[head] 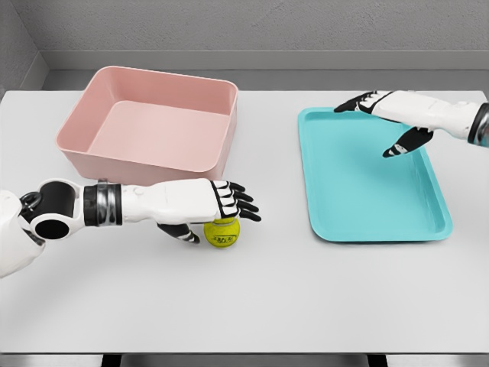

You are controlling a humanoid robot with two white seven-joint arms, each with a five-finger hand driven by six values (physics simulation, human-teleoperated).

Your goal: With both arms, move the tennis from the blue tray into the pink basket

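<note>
Tennis ball [222, 232]: on the counter [252, 306], directly under the left hand [218, 202], whose extended fingers lie over its top; grasp not discernible. Round, no long axis. Pink basket [153, 126] just behind. Right hand [386, 115]: fingers spread, empty, above blue tray [367, 183].

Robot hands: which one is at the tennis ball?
The left robot hand, over the tennis ball on the table in front of the pink basket. The right robot hand hovers above the blue tray.
</note>
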